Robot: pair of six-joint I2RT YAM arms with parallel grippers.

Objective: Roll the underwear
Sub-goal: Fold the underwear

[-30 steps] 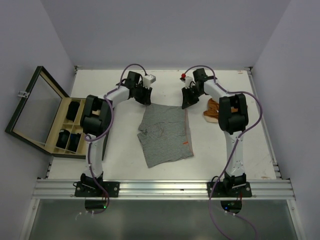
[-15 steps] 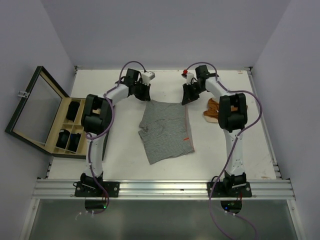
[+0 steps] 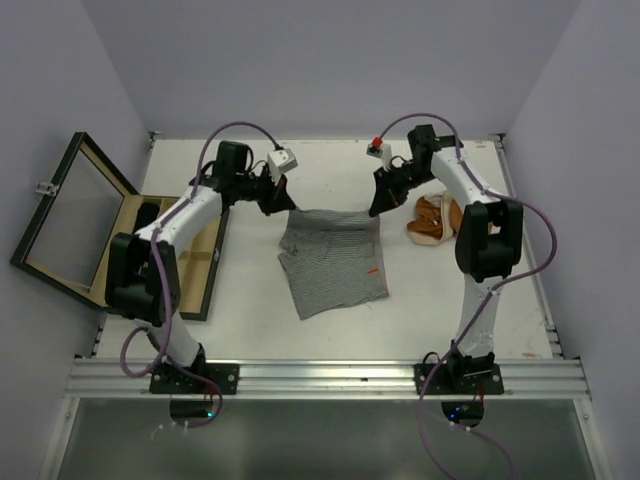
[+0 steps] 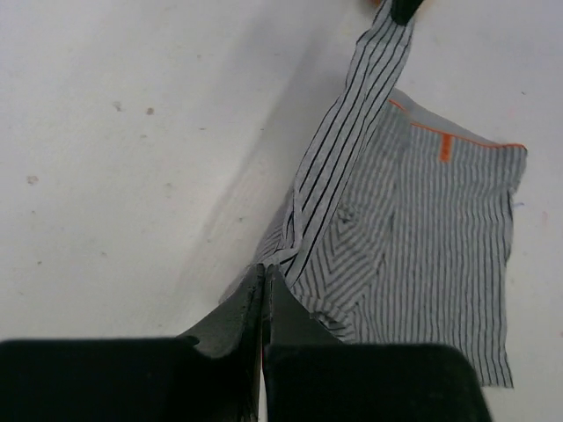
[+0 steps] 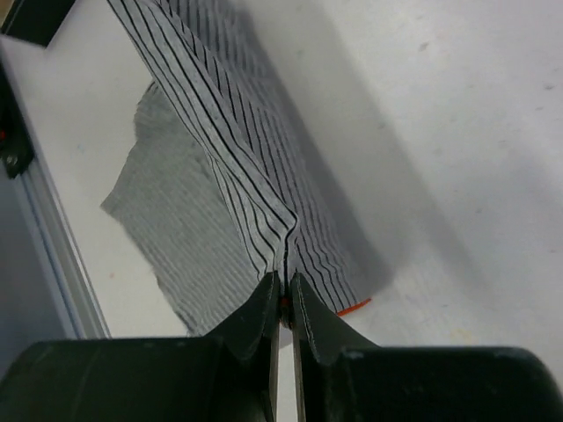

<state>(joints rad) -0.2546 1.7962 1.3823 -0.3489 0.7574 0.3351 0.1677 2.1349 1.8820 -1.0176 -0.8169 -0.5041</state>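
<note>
Underwear (image 3: 333,262) of grey striped cloth with an orange trim lay at the centre of the top view on the white table (image 3: 250,320), most of it flat. Its upper edge, the one furthest from the arm bases, was pinched at both ends. The left gripper (image 3: 288,205) was closed on the upper-left corner, jaws together with cloth between them in the left wrist view. The right gripper (image 3: 378,206) was closed on the upper-right corner, also clamped tight on a fold in the right wrist view.

The held edge ran left to right across the frame between the two grippers. In both wrist views it was raised off the table as a taut striped band. The rest of the underwear trailed from that band toward the bottom of the frame, skewed a bit to lower left. So the body of the cloth lay below both grippers in the top view, with its long axis roughly top to bottom. Both arms were equally near, one per corner.

Judgement: the roll would have to go from the held edge toward the bottom of the frame, both grippers moving together so the band stays level.

A crumpled orange-brown cloth garment (image 3: 428,220) sat just right of the right gripper, apart from the striped piece. A compartmented wooden box (image 3: 200,290) with an open glass lid (image 3: 60,215) stood at left, partly hidden by the left arm.
</note>
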